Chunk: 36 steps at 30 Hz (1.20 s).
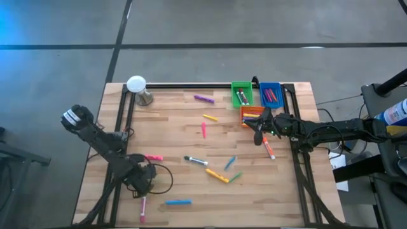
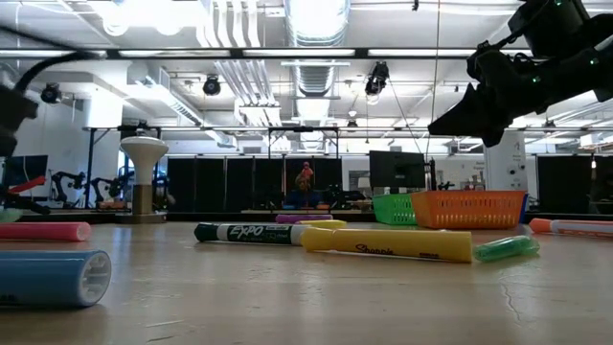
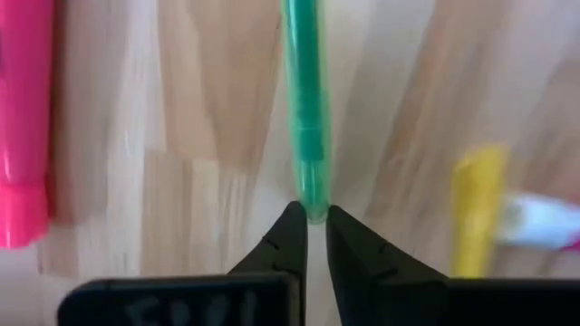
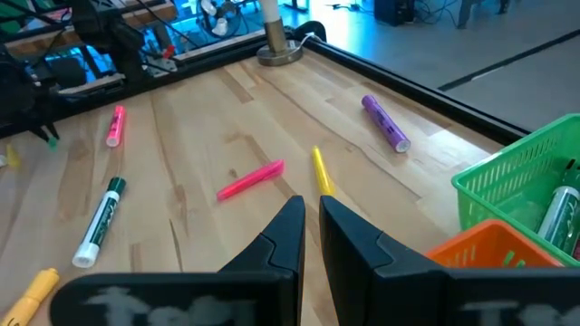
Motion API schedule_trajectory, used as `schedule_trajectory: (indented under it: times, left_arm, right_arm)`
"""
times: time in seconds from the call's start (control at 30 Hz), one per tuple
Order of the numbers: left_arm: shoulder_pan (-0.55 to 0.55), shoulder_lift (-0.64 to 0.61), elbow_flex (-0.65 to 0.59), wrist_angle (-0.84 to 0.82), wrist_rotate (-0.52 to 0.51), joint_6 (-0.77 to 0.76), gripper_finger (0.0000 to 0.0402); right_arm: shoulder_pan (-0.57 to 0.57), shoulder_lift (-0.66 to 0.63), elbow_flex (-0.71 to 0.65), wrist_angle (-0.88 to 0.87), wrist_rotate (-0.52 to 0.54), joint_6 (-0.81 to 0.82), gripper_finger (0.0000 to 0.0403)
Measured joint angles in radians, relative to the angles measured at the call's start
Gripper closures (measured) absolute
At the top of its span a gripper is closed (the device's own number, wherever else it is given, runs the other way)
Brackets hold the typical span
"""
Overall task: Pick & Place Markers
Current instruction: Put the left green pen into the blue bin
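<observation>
My left gripper [image 3: 314, 226] points down near the table's near left corner [image 1: 141, 183], shut on the end of a green marker [image 3: 306, 109]. Beside that marker lie a pink marker [image 3: 23, 127], a yellow one and a pink-and-white one [image 3: 480, 213]. Other markers lie scattered on the wood: purple [image 1: 203, 98], yellow [image 1: 210, 117], pink [image 1: 203, 130], a black-capped one [image 1: 196, 161] and blue [image 1: 178, 202]. My right gripper [image 1: 262, 132] hovers shut and empty beside the orange bin [image 1: 252, 113], with its narrow fingers seen in the right wrist view [image 4: 313, 226]. My left gripper pinches the green marker's near end [image 3: 314, 210] between its two fingertips, coming from above and pointing down. Only the very end sits between the tips, and the barrel runs away from them along the wood. Whether the marker is lifted I cannot tell.
Green [image 1: 241, 94] and blue [image 1: 270, 95] bins holding markers stand at the far right, with the orange bin in front of them. A white-topped stand [image 1: 137, 86] is at the far left corner. An orange-and-white marker [image 1: 269, 149] lies under the right arm. Black rails edge the table.
</observation>
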Motion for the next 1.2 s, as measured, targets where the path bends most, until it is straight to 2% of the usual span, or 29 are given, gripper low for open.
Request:
schedule_trajectory:
  times: [0.17,0.53,0.7,0.8,0.97,1.2]
  left_arm:
    - [0.104,0.0,0.065,-0.001,-0.066,0.108,0.0372]
    - [0.379,-0.003,0.165,0.065,-0.066,0.411,0.0401]
    - [0.478,-0.003,0.168,0.096,-0.065,0.428,0.04]
    - [0.496,0.011,0.16,0.095,-0.075,0.451,0.0386]
    - [0.498,0.066,0.159,0.157,-0.088,0.572,0.034]
    - [0.51,0.173,0.197,0.19,-0.164,0.801,0.0292]
  right_arm:
    - [0.0,0.0,0.0,0.0,0.0,0.0,0.0369]
    - [0.0,0.0,0.0,-0.004,-0.001,0.003,0.0369]
    - [0.0,0.0,0.0,-0.007,-0.005,0.003,0.0369]
    - [0.0,0.0,0.0,-0.007,-0.005,0.003,0.0369]
    - [0.0,0.0,0.0,-0.008,-0.006,0.0,0.0369]
    - [0.0,0.005,0.0,-0.008,-0.007,0.001,0.0369]
